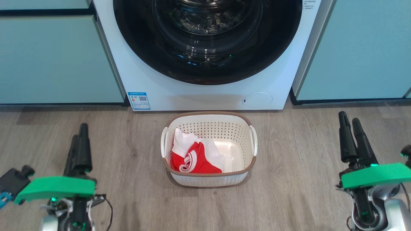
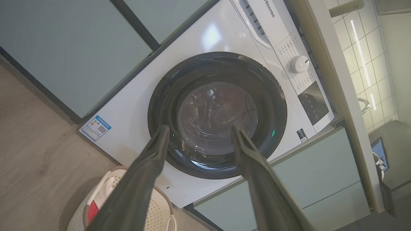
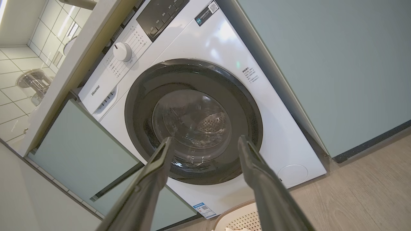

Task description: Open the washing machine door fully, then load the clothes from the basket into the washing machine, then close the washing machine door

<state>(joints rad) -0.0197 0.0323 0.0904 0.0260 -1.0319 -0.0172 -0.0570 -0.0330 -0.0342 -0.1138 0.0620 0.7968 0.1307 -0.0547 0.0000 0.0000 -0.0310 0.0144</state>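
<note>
The washing machine (image 1: 205,96) stands straight ahead, its washing machine door (image 1: 208,69) flat against the front with a glossy black rim and glass centre. On the floor before it sits the cream basket (image 1: 208,114); the red and white clothes (image 1: 196,157) lie bunched in its left half. My left gripper (image 1: 80,131) hovers low to the basket's left, and my right gripper (image 1: 349,117) to its right. Both are apart from it and empty. In the wrist views the left gripper (image 2: 200,128) and right gripper (image 3: 205,138) are open, pointing at the door (image 2: 218,73) (image 3: 192,77).
Pale teal cabinets (image 1: 57,57) (image 1: 359,48) flank the machine on both sides. Wood-look floor (image 1: 128,199) surrounds the basket, with room between it and each gripper. A countertop (image 3: 93,41) runs above the machine, with its control dial (image 2: 299,64) below it.
</note>
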